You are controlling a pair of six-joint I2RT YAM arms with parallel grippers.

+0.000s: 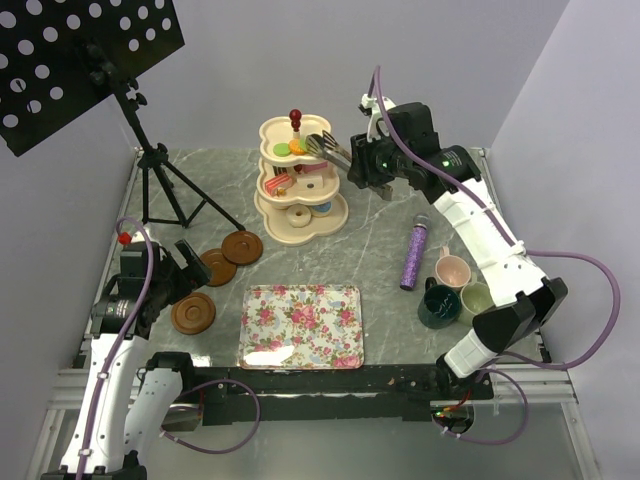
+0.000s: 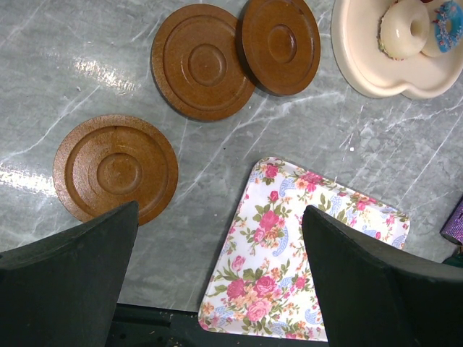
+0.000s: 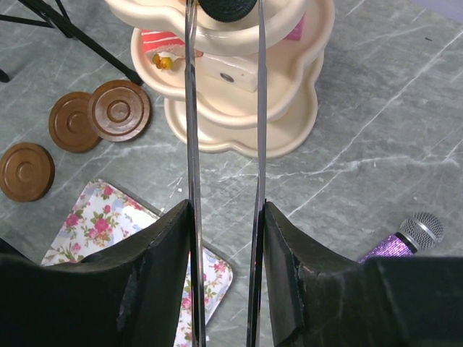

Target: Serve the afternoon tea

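Grey marbled table (image 1: pixel 380 250); left gripper (image 2: pixel 219 213) spread; right gripper (image 3: pixel 226 206) pinching seemingly metal tongs (image 1: pixel 330 149).

The surface (image 1: pixel 380 250) is grey marble with pale veins; on it are a cream three-tier stand (image 1: pixel 338 212), brown saucers (image 1: pixel 193 314) with ringed grooves, and a white tray (image 1: pixel 301 326) patterned with pink roses, green leaves and touches of blue. There is a pink mug (image 1: pixel 452 270), a dark teal mug (image 1: pixel 438 306), a pale green mug (image 1: pixel 476 300) and a glittery purple microphone (image 1: pixel 413 255) with a silver head. One doughnut (image 2: pixel 404 29) is cream and another, the iced doughnut (image 2: pixel 448 25), is blue; the tongs (image 3: pixel 189 144) are silver, and the music stand (image 1: pixel 80 60) is black with round holes.
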